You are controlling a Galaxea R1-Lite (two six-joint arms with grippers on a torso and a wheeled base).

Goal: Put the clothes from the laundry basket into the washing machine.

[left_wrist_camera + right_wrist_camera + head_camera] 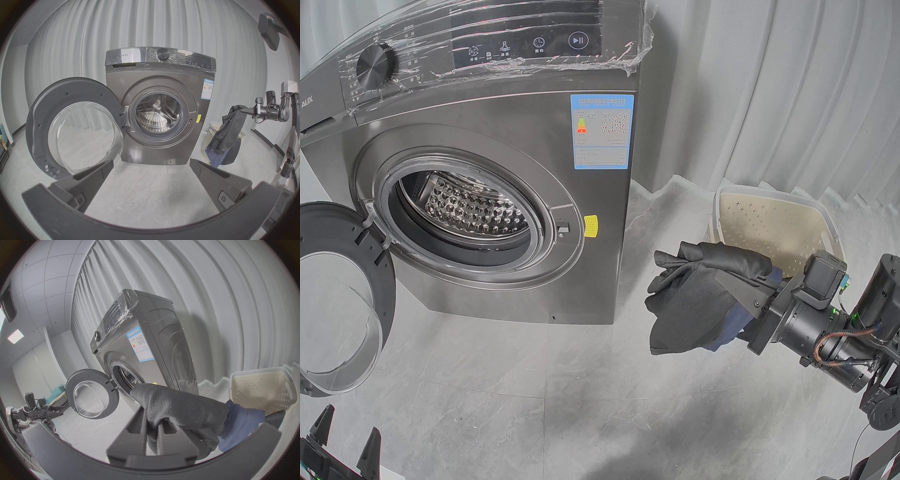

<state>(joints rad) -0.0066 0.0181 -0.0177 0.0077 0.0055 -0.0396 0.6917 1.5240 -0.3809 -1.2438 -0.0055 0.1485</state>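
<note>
Beside the basket [731, 195], pinching clothes [694, 300] in the right pincer [152, 427], holding them off the floor [487, 387] for carrying to the washer [600, 250]. Holding left pincer [350, 428] spread, low by the door [325, 225], leaving the opening free.

- On the front of the washing machine [487, 119] I see a blue label [602, 131] with a coloured bar scale and a square code; its print is too small to read.
- A yellow sticker [590, 225] sits beside the door opening, unreadable.
- The control panel [487, 44] shows a play-pause sign [579, 41] and round icons.
- White lettering [306, 102] marks the drawer corner.
</note>
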